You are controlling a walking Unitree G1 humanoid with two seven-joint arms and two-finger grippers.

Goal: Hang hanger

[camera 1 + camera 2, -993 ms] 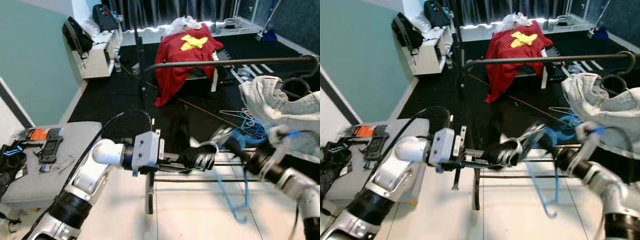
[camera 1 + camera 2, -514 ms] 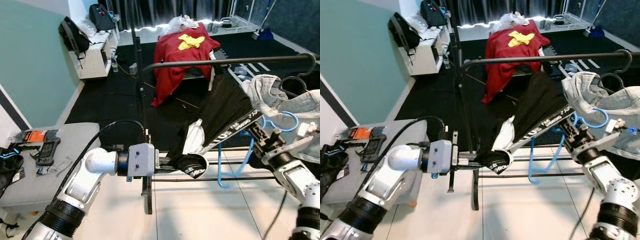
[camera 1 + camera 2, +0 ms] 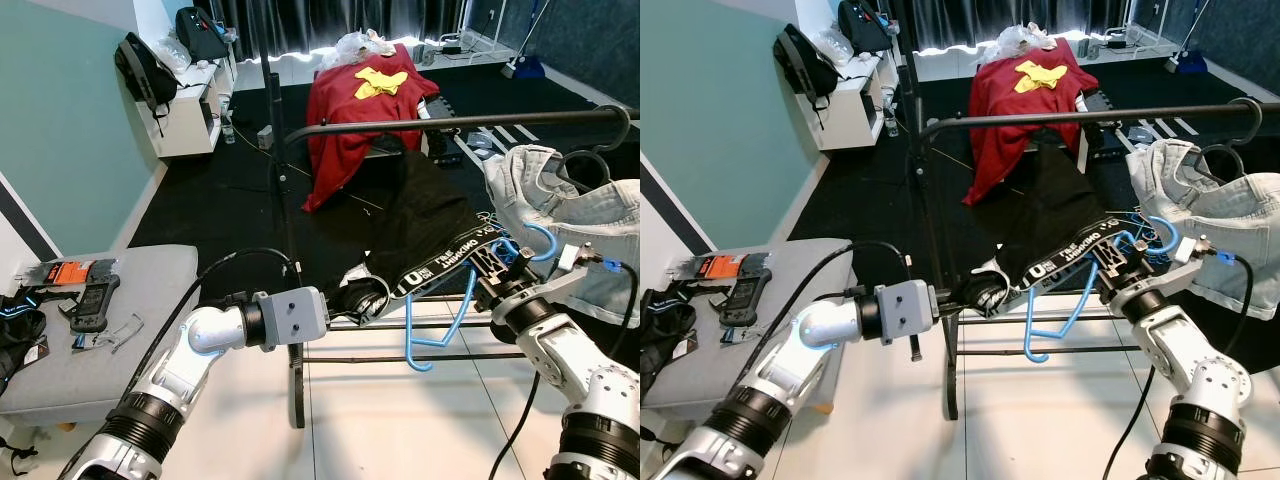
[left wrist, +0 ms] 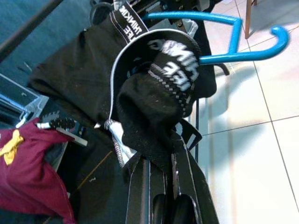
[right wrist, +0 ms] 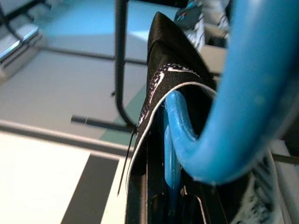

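A blue plastic hanger (image 3: 442, 322) hangs in front of the rack, below the black rail (image 3: 450, 125), its hook (image 3: 531, 239) pointing right. Black shorts (image 3: 428, 212) with a lettered white-trimmed waistband drape over the hanger's shoulder. My right gripper (image 3: 487, 272) is shut on the hanger's neck together with the waistband; the right wrist view has the blue hanger (image 5: 254, 93) and the black cloth (image 5: 170, 56) close up. My left gripper (image 3: 360, 297) is shut on the bunched other end of the shorts' waistband, whose cloth sits between the black fingers (image 4: 180, 182).
A pale denim garment (image 3: 575, 210) hangs on a black hanger at the rail's right end. The rack's post (image 3: 283, 200) and floor bars stand just ahead. A red cloth (image 3: 355, 110) covers furniture behind. A grey bench (image 3: 140, 290) with small items is at my left.
The right gripper has brought the hanger and shorts higher and to the left. The left gripper has moved down and toward the hanger with the shorts' end, so the cloth is less stretched out.
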